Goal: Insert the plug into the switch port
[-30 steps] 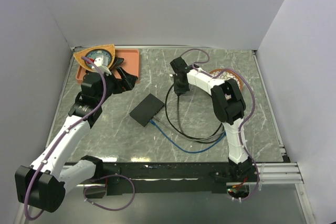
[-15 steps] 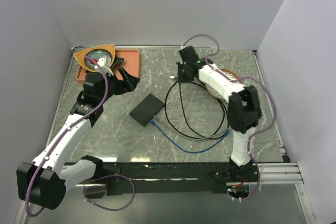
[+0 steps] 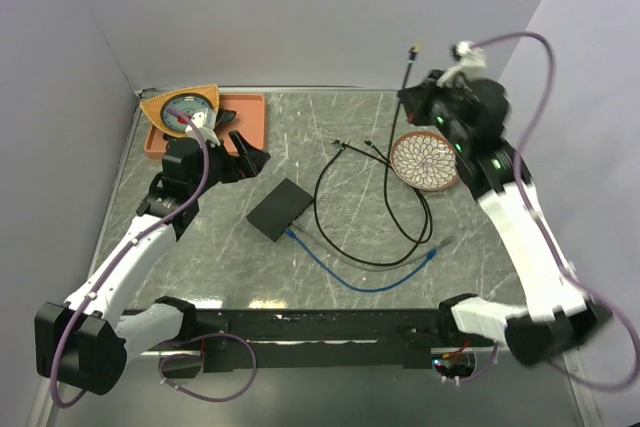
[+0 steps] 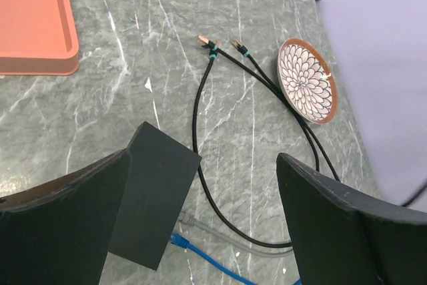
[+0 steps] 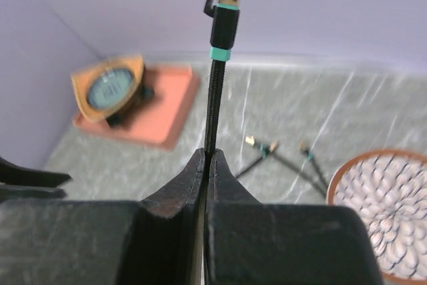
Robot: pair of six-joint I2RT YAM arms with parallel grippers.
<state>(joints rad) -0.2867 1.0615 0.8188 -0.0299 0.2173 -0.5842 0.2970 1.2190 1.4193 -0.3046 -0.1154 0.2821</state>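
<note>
Loose cables [image 4: 193, 125] lie between plate [image 4: 307, 89] and switch [image 4: 157, 191].

Soft, even overhead light floods the tabletop [image 3: 350, 137]; shadows are faint, and there's a pale glare patch on its near edge. From the top, the right arm [image 3: 520, 217] looks smeared. At the right wrist the black cable [image 5: 213, 98] is crisp, while the orange tray [image 5: 160, 108] and plate [image 5: 380, 198] are hazy. The left wrist view is sharp.
</note>
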